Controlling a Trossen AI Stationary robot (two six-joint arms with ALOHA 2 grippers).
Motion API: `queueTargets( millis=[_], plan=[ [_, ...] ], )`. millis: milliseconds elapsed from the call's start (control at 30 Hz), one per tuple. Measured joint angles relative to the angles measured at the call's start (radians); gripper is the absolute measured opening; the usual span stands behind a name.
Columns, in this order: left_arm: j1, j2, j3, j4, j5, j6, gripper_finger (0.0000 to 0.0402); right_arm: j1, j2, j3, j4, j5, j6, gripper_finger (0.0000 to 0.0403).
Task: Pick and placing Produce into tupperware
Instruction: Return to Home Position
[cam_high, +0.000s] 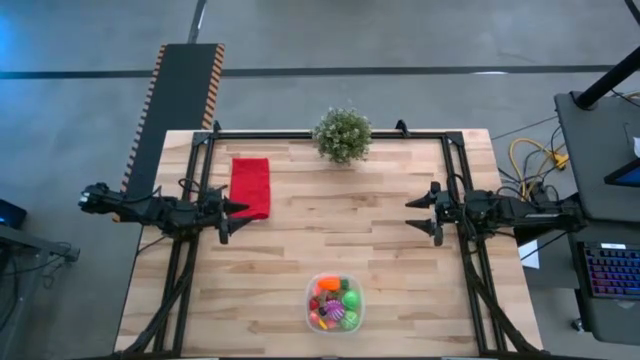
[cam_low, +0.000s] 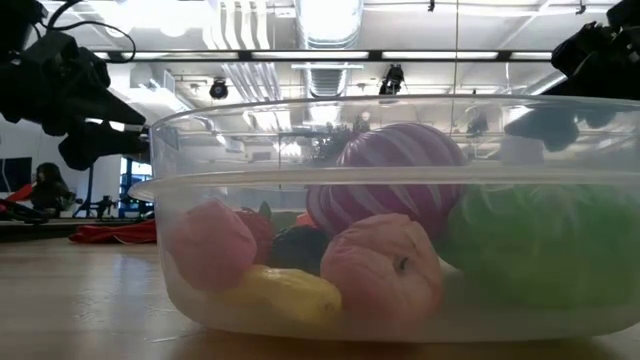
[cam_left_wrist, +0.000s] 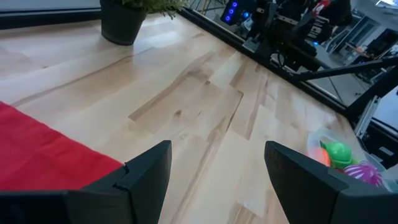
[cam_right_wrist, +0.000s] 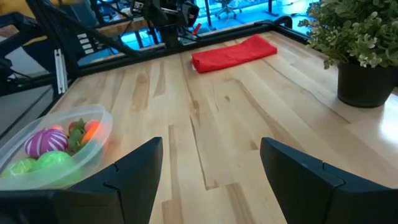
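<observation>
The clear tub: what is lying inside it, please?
The tub holds a purple striped onion, pink pieces, a yellow one, green balls and an orange carrot. Anything under this pile is covered.

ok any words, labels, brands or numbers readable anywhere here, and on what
No readable text anywhere.
Tub, produce, cloth, plant pot, left gripper, right gripper: no print shows.
Keyboard beside the table: keys too small to read.
</observation>
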Motion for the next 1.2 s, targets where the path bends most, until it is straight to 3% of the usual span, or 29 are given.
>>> queueTargets(
  millis=[1200],
  plan=[
    [0.000, 0.037, 0.000, 0.001, 0.000, 0.000, 0.0244, 0.000, 0.000, 0.001, 0.000, 0.000, 0.000, 0.0263]
  ],
)
